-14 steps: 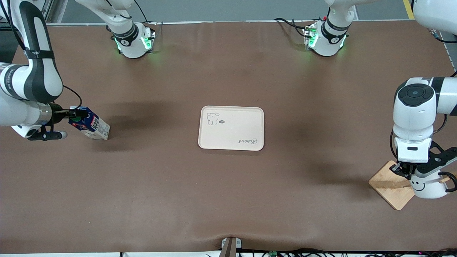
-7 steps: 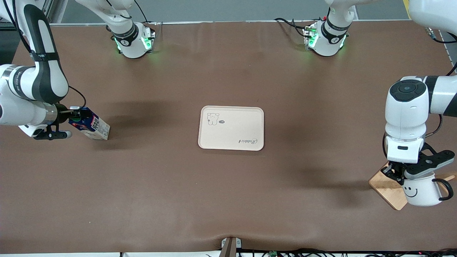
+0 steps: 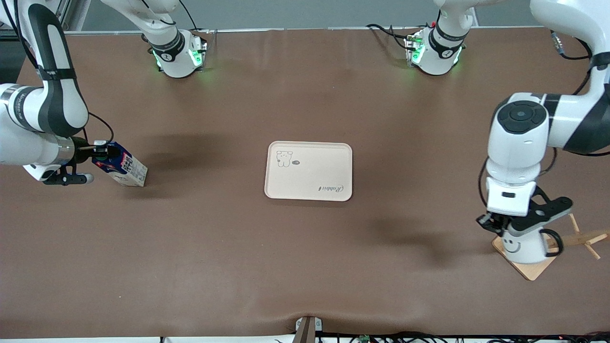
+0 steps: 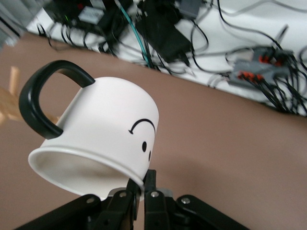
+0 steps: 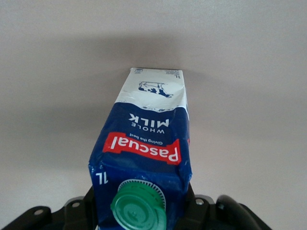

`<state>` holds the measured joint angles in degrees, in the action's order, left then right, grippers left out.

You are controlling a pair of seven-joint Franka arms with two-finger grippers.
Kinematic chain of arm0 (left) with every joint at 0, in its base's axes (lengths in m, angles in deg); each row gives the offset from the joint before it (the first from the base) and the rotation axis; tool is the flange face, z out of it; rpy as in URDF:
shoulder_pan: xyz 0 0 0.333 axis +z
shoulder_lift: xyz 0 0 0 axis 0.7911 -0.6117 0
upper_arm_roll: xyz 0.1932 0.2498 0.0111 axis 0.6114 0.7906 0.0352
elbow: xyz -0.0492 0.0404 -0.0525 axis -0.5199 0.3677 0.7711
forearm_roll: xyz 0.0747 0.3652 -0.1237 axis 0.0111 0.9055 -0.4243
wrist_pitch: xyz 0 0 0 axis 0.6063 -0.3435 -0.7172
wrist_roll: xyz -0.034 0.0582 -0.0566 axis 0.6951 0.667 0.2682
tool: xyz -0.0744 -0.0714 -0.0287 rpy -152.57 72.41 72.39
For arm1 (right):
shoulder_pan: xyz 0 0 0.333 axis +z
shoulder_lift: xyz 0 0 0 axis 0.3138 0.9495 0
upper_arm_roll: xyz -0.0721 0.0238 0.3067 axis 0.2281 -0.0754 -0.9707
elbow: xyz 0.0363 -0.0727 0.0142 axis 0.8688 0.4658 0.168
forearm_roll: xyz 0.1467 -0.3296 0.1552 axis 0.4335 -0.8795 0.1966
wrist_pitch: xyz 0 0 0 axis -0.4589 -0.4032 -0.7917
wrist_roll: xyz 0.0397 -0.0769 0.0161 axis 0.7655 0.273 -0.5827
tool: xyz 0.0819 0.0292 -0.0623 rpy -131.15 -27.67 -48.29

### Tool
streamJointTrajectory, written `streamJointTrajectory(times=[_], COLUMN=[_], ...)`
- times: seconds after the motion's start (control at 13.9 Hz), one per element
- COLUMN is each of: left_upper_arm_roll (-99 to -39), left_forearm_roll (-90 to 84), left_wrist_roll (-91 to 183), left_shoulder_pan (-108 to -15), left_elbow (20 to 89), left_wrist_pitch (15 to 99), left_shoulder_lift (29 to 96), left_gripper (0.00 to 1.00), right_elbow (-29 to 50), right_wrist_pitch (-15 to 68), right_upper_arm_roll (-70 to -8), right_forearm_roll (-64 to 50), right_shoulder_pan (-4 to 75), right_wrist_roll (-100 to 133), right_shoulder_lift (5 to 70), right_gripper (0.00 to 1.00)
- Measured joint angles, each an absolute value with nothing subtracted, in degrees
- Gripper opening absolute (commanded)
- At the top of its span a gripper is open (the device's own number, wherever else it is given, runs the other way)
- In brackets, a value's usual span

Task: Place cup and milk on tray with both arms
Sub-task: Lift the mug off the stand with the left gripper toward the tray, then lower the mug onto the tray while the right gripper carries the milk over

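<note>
While the right gripper [image 3: 97,151] pinches the milk [image 3: 123,167] at its capped top, the left gripper's [image 3: 500,227] jaws clamp the cup's [image 3: 524,245] rim above the wooden rack [image 3: 533,270].

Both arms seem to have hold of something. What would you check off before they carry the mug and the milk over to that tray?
1. Left gripper pinching the cup by its rim: ok.
2. Cup off the wooden rack: ok, it hangs over the rack's base, tilted.
3. Right gripper shut on the top of the milk: ok.
4. Milk lifted off the table: not ok, its base looks to be on the cloth, leaning.
5. Tray bare and free for both: ok.
6. Grip firm enough for the carry: cannot tell.
</note>
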<state>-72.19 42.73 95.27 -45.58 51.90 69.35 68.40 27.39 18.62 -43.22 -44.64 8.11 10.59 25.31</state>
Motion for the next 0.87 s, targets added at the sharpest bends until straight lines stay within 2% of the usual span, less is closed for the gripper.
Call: streamJointTrajectory(times=[0.22,0.43,0.87], left_upper_arm_roll=[-77.37,-81.3,-82.6], left_forearm_roll=[33.67,23.16,10.25], left_wrist_roll=[95.27,95.26,96.52], left_shoulder_pan=[-45.85,-46.48,-55.33], left_elbow=[51.08,51.2,51.78], left_wrist_pitch=[64.91,62.33,59.28], left_shoulder_lift=[68.41,68.33,63.47], left_gripper=[0.0,0.0,0.0], right_elbow=[25.53,19.32,12.15], right_wrist_pitch=[17.34,11.54,7.98], right_upper_arm_roll=[-43.26,-43.45,-44.42], right_forearm_roll=[-44.28,-44.24,-44.12], right_shoulder_pan=[8.11,8.12,9.67], right_wrist_roll=[10.59,10.57,10.52], right_shoulder_lift=[25.26,25.21,25.25], right_gripper=[0.11,0.12,0.16])
